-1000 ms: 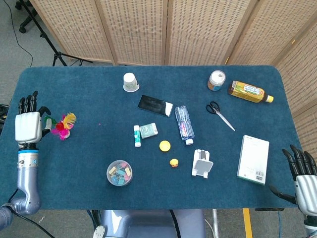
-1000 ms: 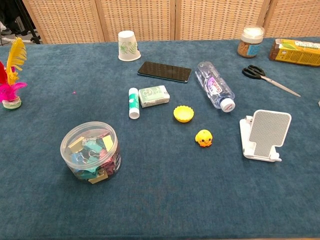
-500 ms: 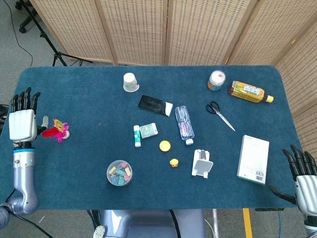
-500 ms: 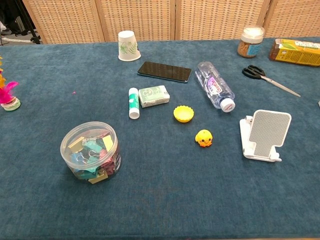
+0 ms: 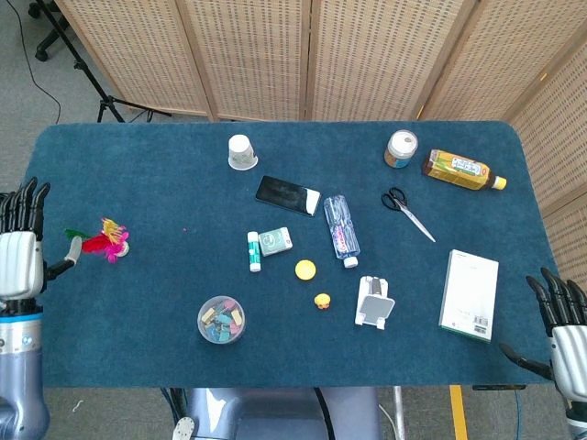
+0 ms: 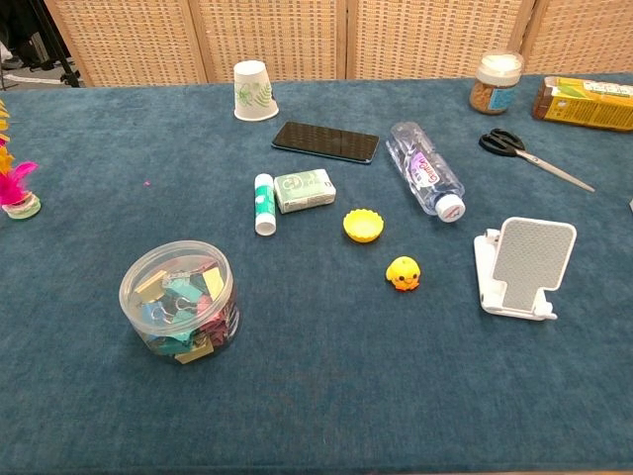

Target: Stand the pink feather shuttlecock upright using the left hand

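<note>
Hovering off the table's left edge, my left hand [image 5: 20,261] is open and holds nothing, back of the hand to the head camera, fingers straight and slightly fanned toward the far side, thumb reaching right toward the feathers. The forearm drops straight down below it to the bottom of the head view. The chest view does not show this hand.

Just right of my thumb tip stands the pink feather shuttlecock [image 5: 103,242], upright on its round base near the left edge of the blue table [image 5: 165,192]; in the chest view it sits at the far left [image 6: 14,188], base flat on the cloth, pink and yellow feathers rising. I cannot tell whether the thumb touches the feathers.

Further right lie a clear tub of binder clips [image 5: 221,319], a glue stick [image 5: 252,251] beside a small green box [image 5: 274,241], a phone [image 5: 287,194], an upturned paper cup [image 5: 241,152] and a water bottle on its side [image 5: 340,227].

My right hand [image 5: 561,325] is at the lower right corner, off the table's edge, open too, fingers extended and apart, holding nothing.
</note>
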